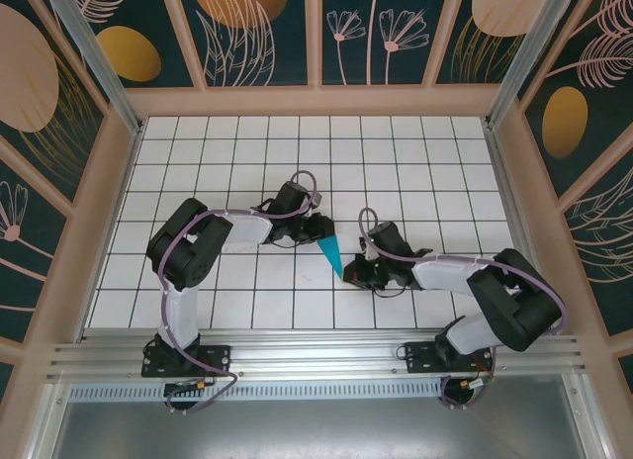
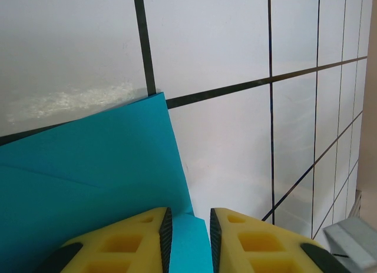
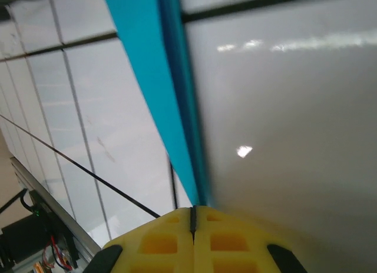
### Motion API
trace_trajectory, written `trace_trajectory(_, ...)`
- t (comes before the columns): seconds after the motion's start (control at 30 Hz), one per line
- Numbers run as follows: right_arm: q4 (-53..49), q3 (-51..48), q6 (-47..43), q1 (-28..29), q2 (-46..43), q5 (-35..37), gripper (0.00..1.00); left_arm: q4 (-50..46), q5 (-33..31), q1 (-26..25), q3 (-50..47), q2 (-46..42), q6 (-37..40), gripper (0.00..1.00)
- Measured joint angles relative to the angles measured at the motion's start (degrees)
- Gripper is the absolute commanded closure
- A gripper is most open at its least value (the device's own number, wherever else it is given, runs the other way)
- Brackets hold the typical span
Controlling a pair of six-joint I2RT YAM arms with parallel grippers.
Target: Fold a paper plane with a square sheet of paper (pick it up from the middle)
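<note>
Creased teal paper point(image 1: 331, 253), mid-frame low over the bench point(image 1: 198, 142), we judge light, floppy and slick, so hold it at the creases; right pincer point(image 3: 193, 217) is pinched together on its narrow end, while left pincer point(image 2: 188, 217) straddles a fold, grip we cannot tell.

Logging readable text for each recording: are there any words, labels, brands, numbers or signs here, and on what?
No text can be read.
On the paper: nothing, plain teal.
On the left fingers: nothing, plain yellow.
On the table: black grid lines, no numbers.
On the wall panels: plant patterns, no words.
On the wiring by the table edge: too blurred to tell.
</note>
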Motion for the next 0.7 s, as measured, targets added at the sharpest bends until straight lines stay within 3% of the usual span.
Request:
trace_trajectory(0.27, 1.46, 6.03, -0.35, 0.04, 2.27, 0.31, 1.00, -0.24, 0.02, -0.02, 0.15, 0.02, 0.22, 0.71)
trace_trajectory(0.5, 2.73, 5.49, -0.44, 0.37, 9.03, -0.09, 1.00, -0.44, 0.17, -0.02, 0.31, 0.02, 0.44, 0.71)
trace_trajectory(0.7, 6.54, 1.60, -1.16, 0.42, 7.13, -0.33, 1.00, -0.46, 0.15, -0.02, 0.31, 0.02, 0.46, 0.71)
